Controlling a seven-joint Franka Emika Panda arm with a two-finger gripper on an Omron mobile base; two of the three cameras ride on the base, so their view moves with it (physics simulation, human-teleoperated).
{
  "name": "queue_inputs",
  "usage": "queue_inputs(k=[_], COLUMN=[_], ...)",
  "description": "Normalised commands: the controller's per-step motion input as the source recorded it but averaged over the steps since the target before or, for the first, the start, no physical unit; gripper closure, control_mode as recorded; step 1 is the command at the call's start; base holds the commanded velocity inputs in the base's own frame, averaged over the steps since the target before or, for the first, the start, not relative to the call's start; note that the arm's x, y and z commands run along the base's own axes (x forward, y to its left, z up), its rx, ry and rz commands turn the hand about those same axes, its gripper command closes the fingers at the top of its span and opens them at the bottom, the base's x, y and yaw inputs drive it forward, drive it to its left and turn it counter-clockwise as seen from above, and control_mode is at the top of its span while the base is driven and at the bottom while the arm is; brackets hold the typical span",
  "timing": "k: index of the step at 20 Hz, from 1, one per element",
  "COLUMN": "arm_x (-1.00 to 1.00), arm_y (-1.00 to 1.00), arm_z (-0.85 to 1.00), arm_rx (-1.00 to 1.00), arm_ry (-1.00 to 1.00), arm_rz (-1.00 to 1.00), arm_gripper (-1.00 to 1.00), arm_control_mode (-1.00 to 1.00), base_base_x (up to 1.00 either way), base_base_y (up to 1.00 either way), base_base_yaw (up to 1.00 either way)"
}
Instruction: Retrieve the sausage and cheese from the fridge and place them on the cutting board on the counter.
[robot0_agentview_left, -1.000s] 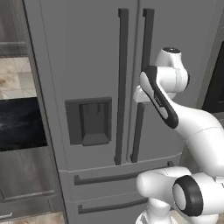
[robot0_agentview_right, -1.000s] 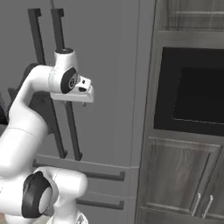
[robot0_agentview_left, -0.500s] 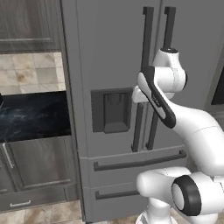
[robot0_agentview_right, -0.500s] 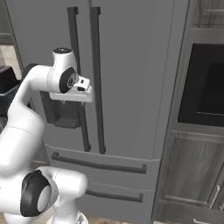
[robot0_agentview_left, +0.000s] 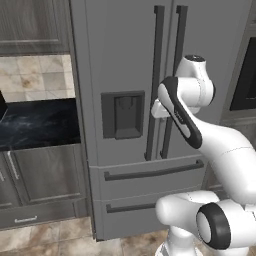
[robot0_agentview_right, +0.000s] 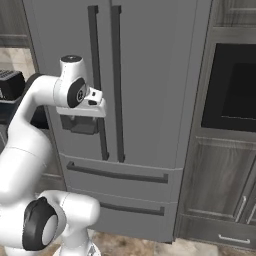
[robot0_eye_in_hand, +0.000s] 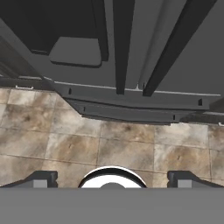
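While the gripper (robot0_eye_in_hand: 112, 178) points down toward the tiled floor (robot0_eye_in_hand: 109, 148), its two fingertips (robot0_eye_in_hand: 41, 179) stand far apart at the bottom of the hand view, wide open and holding nothing. From the gripper the fridge (robot0_agentview_left: 125, 60) lies at twelve o'clock in that view, its doors shut, so the sausage and the cheese are presumably still behind them, out of sight. The relation that governs the coming move is gripper to door handles (robot0_agentview_left: 156, 80): two long dark bars flank the seam between the doors, their long axis vertical, running up the door fronts. In the hand view their lower ends appear at about twelve to one o'clock above the fingertips. To close on one bar, the hand probably has to tip up to face the door and set its jaws across the bar.

The left base view shows the hand (robot0_agentview_left: 162, 107) just in front of the handles, with the dispenser panel (robot0_agentview_left: 122, 114) at nine o'clock from it and a stretch of black counter (robot0_agentview_left: 37, 122) farther at nine o'clock. The right base view adds what the left hides: the hand (robot0_agentview_right: 90, 102) hangs at nine o'clock of the bars (robot0_agentview_right: 95, 80), with the wall oven (robot0_agentview_right: 235, 87) at three o'clock. The hand view alone shows the drawer fronts (robot0_eye_in_hand: 131, 98) from above.
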Motion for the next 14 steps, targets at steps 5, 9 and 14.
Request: queue_inputs(k=[5,9,14], arm_x=[0.0,0.0,-0.01], arm_y=[0.0,0.0,-0.31], arm_z=[0.0,0.0,0.0], arm_rx=[0.0,0.0,-0.01], arm_ry=[0.0,0.0,-0.47], arm_rz=[0.0,0.0,0.01], arm_gripper=[-1.0,-1.0,-1.0], arm_control_mode=[1.0,1.0,-1.0], base_base_x=[0.01,0.04,0.0], base_base_y=[0.0,0.0,-0.01], base_base_yaw=[0.0,0.0,0.0])
